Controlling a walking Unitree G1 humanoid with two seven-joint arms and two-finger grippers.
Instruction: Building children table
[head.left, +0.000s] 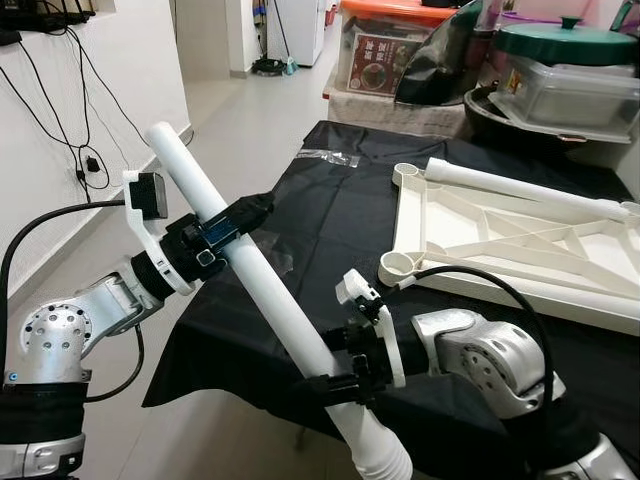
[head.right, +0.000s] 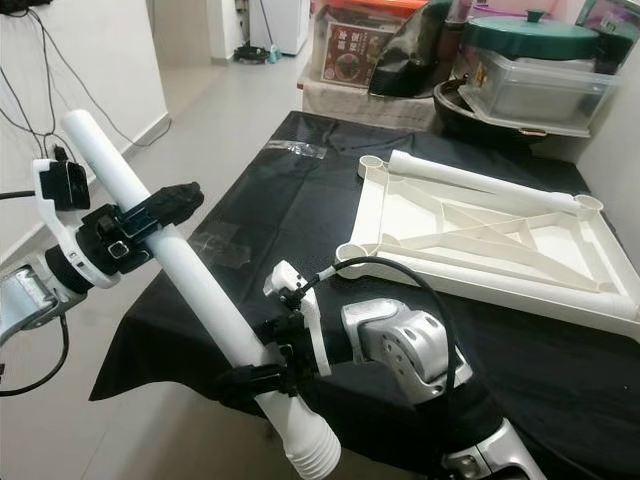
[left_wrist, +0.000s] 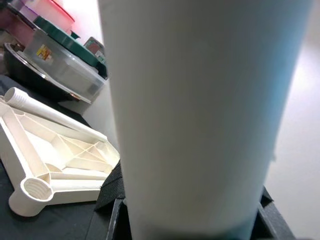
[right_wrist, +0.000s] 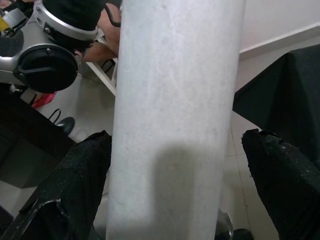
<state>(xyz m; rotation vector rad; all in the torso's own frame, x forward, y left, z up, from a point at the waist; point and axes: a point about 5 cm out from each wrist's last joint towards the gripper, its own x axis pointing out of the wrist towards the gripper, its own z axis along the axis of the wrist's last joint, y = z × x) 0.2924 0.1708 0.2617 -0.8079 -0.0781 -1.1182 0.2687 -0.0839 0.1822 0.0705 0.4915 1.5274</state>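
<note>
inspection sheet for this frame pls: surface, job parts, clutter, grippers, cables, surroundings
Surface: black cloth over the table.
Job's things: white table leg held up tilted, threaded end low; white tabletop frame underside-up on the cloth, one leg fitted along its far edge.
Clutter: clear plastic wrap on the cloth.
Grippers: left gripper clamps the leg; right gripper is open around it.
Cables: wall cables; wrist cable on right arm.
Surroundings: storage boxes, tiled floor.

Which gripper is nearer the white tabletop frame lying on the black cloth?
Right. The right gripper is open around the leg tube low down, just off the frame's near corner socket. The left gripper grips the tube higher up, farther out to the left.
</note>
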